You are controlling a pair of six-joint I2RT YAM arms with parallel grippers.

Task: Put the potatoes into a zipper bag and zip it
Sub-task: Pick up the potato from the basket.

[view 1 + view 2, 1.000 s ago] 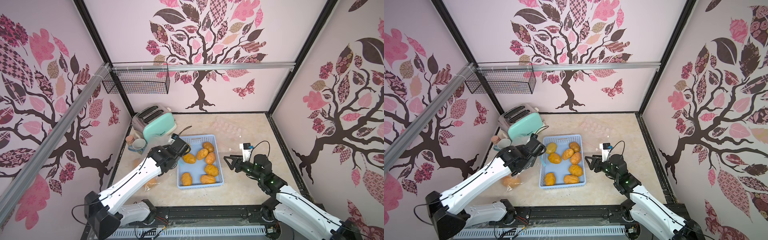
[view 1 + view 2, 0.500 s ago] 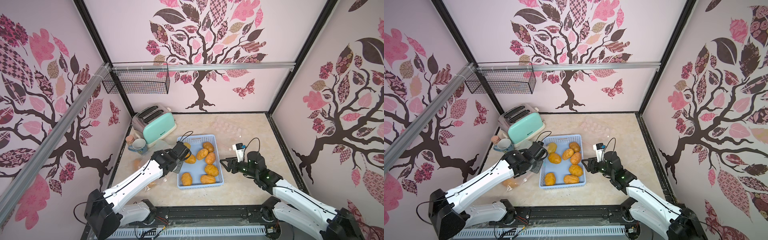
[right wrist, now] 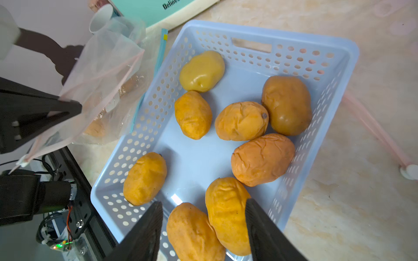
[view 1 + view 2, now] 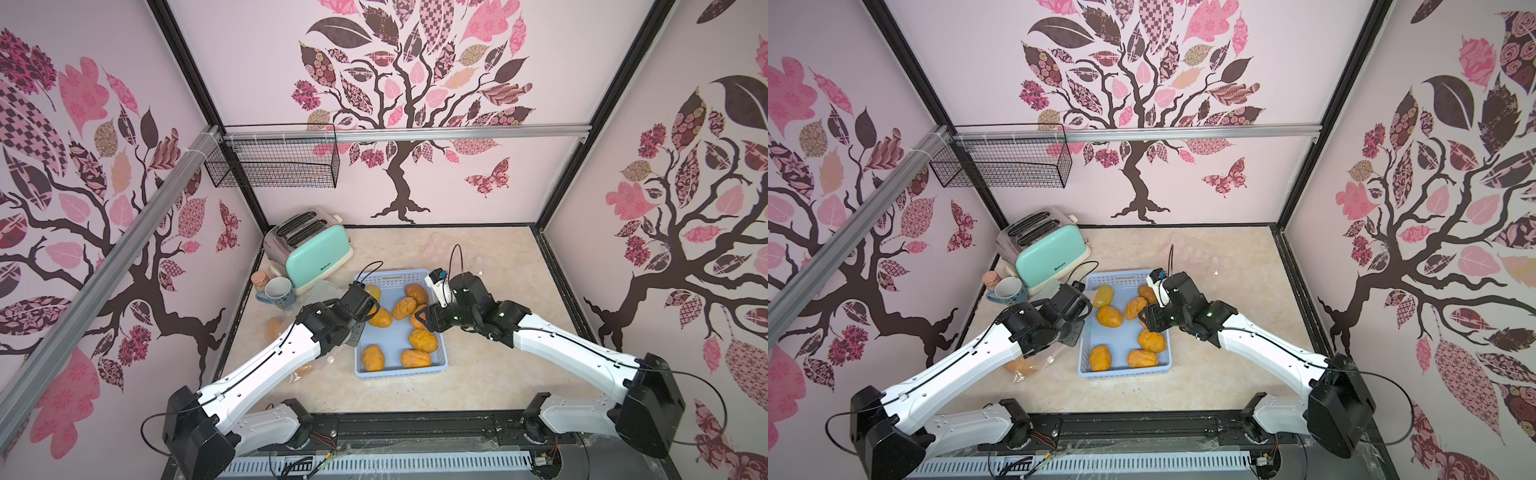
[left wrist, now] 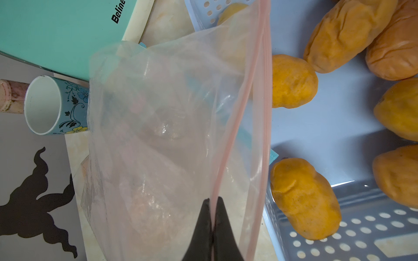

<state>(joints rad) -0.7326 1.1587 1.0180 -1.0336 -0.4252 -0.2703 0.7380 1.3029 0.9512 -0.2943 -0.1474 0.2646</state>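
eight potatoes (image 3: pixel 241 121) in one basket (image 3: pixel 352 52), one bag (image 3: pixel 106 67)

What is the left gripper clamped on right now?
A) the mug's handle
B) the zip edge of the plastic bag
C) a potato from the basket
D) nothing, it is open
B: in the left wrist view the left gripper is shut on the pink zip strip of the zipper bag.
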